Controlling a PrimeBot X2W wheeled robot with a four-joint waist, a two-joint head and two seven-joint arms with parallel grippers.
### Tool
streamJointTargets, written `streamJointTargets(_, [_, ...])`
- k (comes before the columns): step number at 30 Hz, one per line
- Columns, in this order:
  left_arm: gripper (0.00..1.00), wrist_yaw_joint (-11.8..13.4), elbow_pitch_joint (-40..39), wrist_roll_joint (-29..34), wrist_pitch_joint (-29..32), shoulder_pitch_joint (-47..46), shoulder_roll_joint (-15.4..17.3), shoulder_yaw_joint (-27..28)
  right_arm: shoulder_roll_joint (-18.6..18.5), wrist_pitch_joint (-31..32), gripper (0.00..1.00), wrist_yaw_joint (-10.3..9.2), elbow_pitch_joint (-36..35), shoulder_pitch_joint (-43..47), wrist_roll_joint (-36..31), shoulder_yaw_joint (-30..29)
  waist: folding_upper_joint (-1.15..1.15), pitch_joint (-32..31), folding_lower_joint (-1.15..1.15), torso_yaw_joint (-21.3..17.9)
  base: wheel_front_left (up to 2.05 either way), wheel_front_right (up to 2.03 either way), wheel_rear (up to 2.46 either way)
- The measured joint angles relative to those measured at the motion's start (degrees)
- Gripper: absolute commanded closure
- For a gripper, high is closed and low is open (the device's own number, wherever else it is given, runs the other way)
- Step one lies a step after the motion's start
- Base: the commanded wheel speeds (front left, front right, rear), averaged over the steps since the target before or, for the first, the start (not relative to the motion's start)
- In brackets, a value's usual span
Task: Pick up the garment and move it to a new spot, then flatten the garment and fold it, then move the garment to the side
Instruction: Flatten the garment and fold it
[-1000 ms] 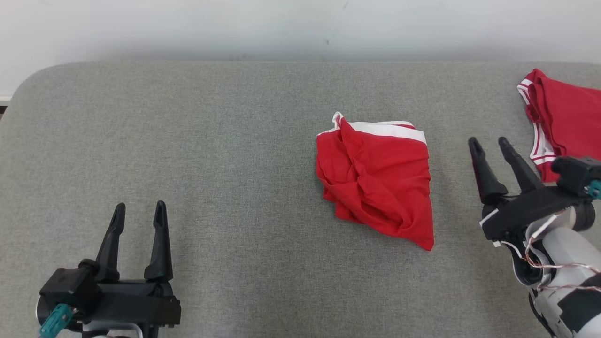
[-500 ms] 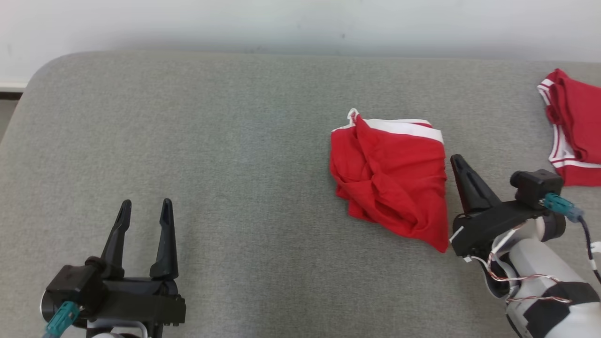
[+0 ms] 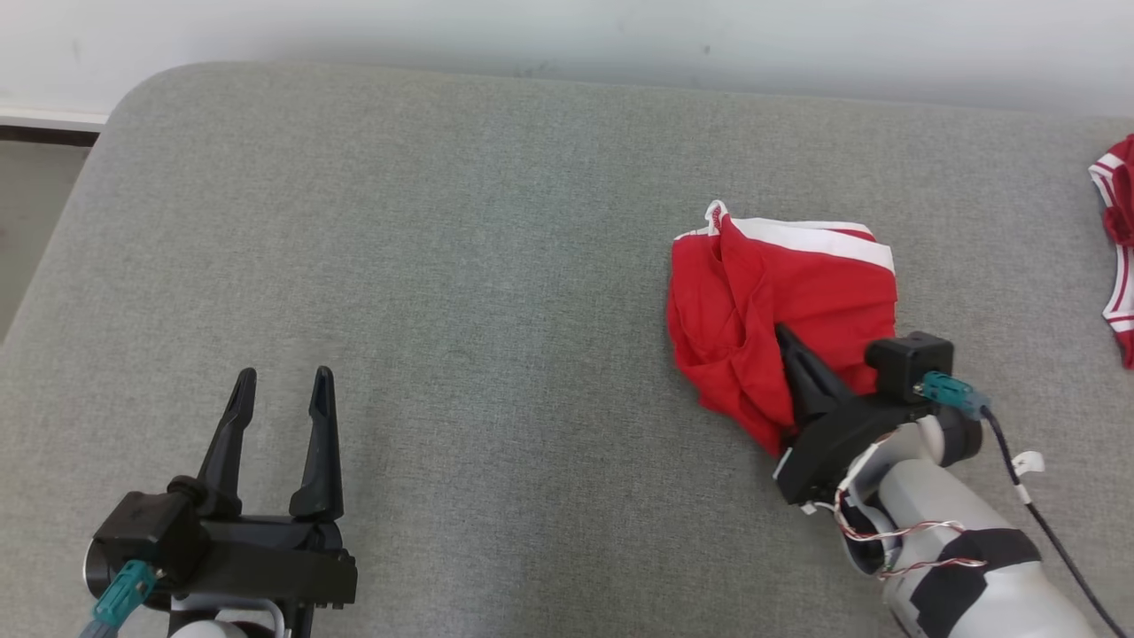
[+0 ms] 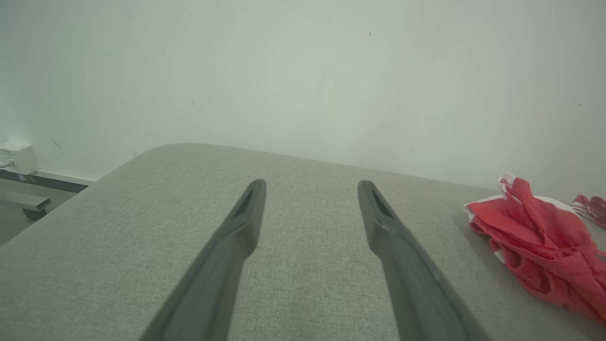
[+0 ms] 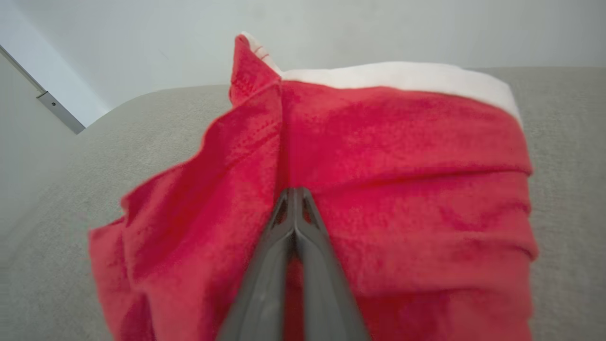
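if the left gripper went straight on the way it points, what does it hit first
Nothing close: the left gripper points across the grey cushion, probably toward the wall. The red garment lies off to its right.

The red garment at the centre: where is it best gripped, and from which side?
Probably the red garment by its raised ridge of folds on the left, from the near edge, jaws astride it: it stands up, while the part by the white band lies flatter.

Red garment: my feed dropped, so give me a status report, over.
Left claw open, idle over the grey pad. Right claw shut, tips on a crease of the red garment; pinch unconfirmed. Garment crumpled, not lifted. Second red garment far right, apart.
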Motion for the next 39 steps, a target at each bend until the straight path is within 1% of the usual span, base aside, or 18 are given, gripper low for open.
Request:
streamJointTargets(3, [0.00,0.01,0.08,-0.05,0.01,0.00,0.00,-0.01,1.33,0.00,1.00,0.00,-0.64,0.01,0.44,0.46,0.00,-0.05,0.00,0.36,0.00,0.00,0.00])
streamJointTargets(7, [0.00,0.01,0.21,-0.20,0.01,0.00,0.00,-0.14,3.72,0.00,1.00,0.00,-3.72,0.83,0.68,1.80,0.00,-0.22,0.00,0.96,0.00,0.00,0.00])
streamJointTargets(12, [0.00,0.37,0.15,-0.38,0.01,-0.01,0.00,-0.41,5.79,0.00,1.00,0.00,-5.64,2.20,-0.38,3.31,0.00,0.03,0.00,1.21,0.00,0.00,0.00])
streamJointTargets(15, [0.00,0.41,0.18,-0.38,0.01,-0.01,0.01,-0.35,6.66,0.01,1.00,0.00,-6.53,2.61,-1.21,2.57,0.00,0.01,0.00,0.99,0.00,0.00,0.00])
streamJointTargets(18, [0.00,0.41,0.21,-0.16,0.01,0.01,0.00,-0.11,6.48,0.00,1.00,0.00,-9.11,2.64,-3.12,0.00,0.00,-0.14,0.00,0.36,0.00,0.00,0.00])
streamJointTargets(23, [0.00,0.41,0.21,0.49,0.01,0.12,-0.01,1.13,4.61,-0.01,1.00,0.00,-15.71,4.42,-8.42,-5.39,0.00,-0.73,0.00,-1.47,0.00,0.00,0.00])
streamJointTargets(29, [0.00,0.37,0.31,1.71,0.00,0.93,-0.01,2.13,1.86,0.00,1.00,0.00,-23.23,10.54,-14.01,-13.93,0.00,-2.23,0.00,-4.31,0.00,0.00,0.00])
streamJointTargets(34, [0.00,0.34,0.26,3.74,0.01,1.20,0.16,2.93,0.49,0.00,1.00,0.00,-28.03,16.23,-17.20,-20.79,0.00,-3.64,0.00,-6.79,0.00,0.00,0.00])
streamJointTargets(37, [0.00,0.34,0.02,4.66,0.01,1.98,0.21,3.64,0.56,-0.01,1.00,0.00,-30.17,19.52,-17.98,-23.75,0.00,-4.41,0.00,-8.20,0.00,0.00,0.00])
streamJointTargets(39, [0.00,0.34,-0.08,5.06,0.01,2.40,0.19,3.78,0.69,-0.01,1.00,0.00,-30.78,20.63,-18.39,-24.34,0.00,-4.69,0.00,-8.62,0.00,0.00,0.00])
